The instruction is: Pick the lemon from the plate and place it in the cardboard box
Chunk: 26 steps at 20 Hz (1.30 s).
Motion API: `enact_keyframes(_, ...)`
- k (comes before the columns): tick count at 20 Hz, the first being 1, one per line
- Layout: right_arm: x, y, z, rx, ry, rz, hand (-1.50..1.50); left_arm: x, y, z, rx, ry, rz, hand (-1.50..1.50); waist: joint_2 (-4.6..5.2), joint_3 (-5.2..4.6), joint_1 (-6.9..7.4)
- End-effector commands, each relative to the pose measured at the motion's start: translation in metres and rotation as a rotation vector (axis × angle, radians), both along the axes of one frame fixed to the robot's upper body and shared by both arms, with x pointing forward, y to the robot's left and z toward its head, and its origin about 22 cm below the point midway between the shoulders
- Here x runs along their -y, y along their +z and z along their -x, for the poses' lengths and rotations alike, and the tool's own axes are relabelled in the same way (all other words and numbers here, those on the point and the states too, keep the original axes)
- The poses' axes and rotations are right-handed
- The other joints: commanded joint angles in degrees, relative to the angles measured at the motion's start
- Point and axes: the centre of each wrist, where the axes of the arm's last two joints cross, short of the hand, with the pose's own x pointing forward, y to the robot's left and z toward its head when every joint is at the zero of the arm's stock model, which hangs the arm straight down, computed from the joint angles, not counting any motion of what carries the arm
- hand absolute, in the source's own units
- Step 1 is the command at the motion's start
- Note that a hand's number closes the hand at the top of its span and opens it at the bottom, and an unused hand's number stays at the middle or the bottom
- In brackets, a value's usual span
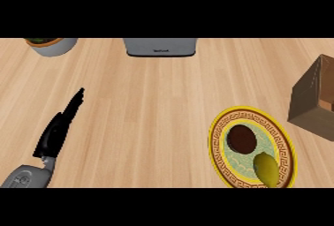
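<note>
We're at the very start, approx.: the lemon (265,168) lies on the plate (216,145), on its near-right part, just beside a separate dark round item, and nothing touches it. The plate sits at the right of the tabletop (150,114), w/ the cardboard box (312,101) just beyond it at the right edge, partly cut off by the view, so we can't make out its opening well. Our left hand (57,131) shows at the left, well apart from the plate, fingers straight and released, holding nothing, at rest. Our right hand isn't in view, so we can't tell its state. The step in hand, as we judge it, is the reach for the lemon, not yet begun: 0 of 2 steps done (pick, then place). The next move prob. calls for the right hand, since plate + box are both on that side. It should come in over the near-right of the plate, come down on the lemon and curl fingers + thumb round it w/o nudging it off, as the lemon lies close to the rim. Then lift, carry it toward the far right over the box's wall, and let go inside. On the far side stand a grey appliance (160,46) and a plant pot (52,45), both well apart from that route.
</note>
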Motion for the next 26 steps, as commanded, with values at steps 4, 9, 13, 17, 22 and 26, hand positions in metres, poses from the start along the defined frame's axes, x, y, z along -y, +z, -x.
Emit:
enact_keyframes(4, -0.004, -0.009, -0.02, -0.041, -0.053, 0.001, -1.5, 0.008, -0.009, -0.008, -0.004, -0.023, 0.003, 0.0, 0.49, -0.01, 1.27)
enact_keyframes(9, 0.001, -0.006, -0.047, -0.086, -0.046, -0.011, -1.5, 0.011, 0.006, -0.016, -0.002, -0.008, 0.002, 0.0, -0.3, 0.07, 0.83)
enact_keyframes(13, 0.004, -0.009, -0.073, -0.085, -0.065, 0.051, -1.5, 0.02, -0.002, -0.017, -0.017, 0.002, -0.003, 0.0, -0.49, 0.06, 0.22)
enact_keyframes(17, -0.005, -0.009, -0.098, -0.046, -0.057, 0.107, -1.5, 0.005, -0.006, -0.005, -0.026, -0.007, -0.01, 0.0, -0.79, 0.08, 0.15)
enact_keyframes(22, -0.009, -0.014, -0.136, -0.135, -0.044, 0.11, -1.5, 0.0, -0.013, -0.015, -0.015, -0.009, -0.009, 0.0, -0.83, 0.1, -0.08)
enact_keyframes(26, -0.014, -0.02, -0.143, -0.172, -0.05, 0.087, -1.5, 0.002, -0.003, -0.011, -0.023, 0.016, 0.011, 0.0, -1.03, 0.15, -0.02)
